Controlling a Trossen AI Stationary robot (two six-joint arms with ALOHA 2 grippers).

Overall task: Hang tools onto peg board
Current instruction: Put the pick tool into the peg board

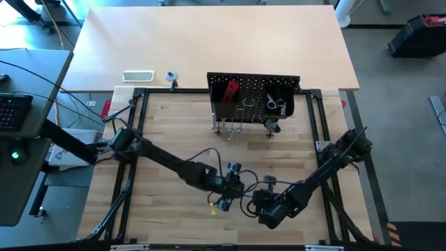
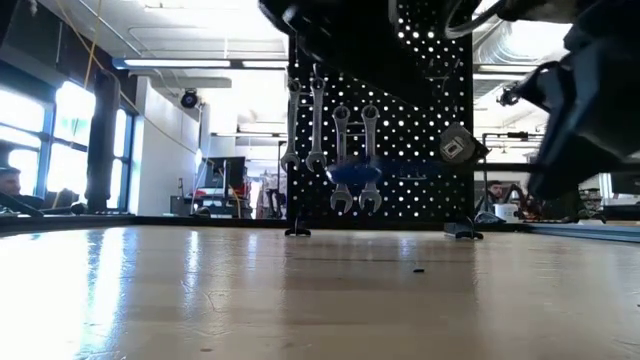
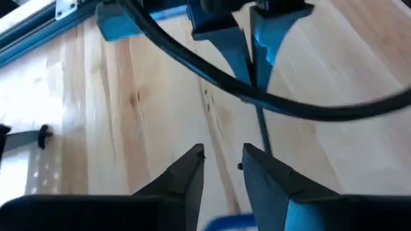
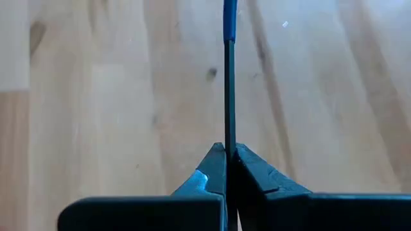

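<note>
At the near middle of the light wooden counter [image 1: 174, 132] the two dark arms meet. The right gripper [image 4: 226, 154] has its jaws pressed together on the thin black L-shaped key with a blue end [image 4: 228, 83]; the shaft stands straight out from between the jaws, and the blue end is the farthest part from them, above the wood.

Just to the left of it is the left gripper [image 3: 223, 157]. Its jaws stand a little apart, with a narrow gap, and in the left wrist view the gap shows wood and a bit of blue. The same thin shaft runs on ahead of these jaws, up to the blue-black jaws of the other arm. I cannot tell if the left jaws touch it.

Farther away, at the far middle of the counter, stands the black perforated metal peg board [image 1: 254, 94] on short legs. On it hang four slim silver wrenches [image 2: 343, 155] side by side and a red-handled tool [image 1: 230, 90].
</note>
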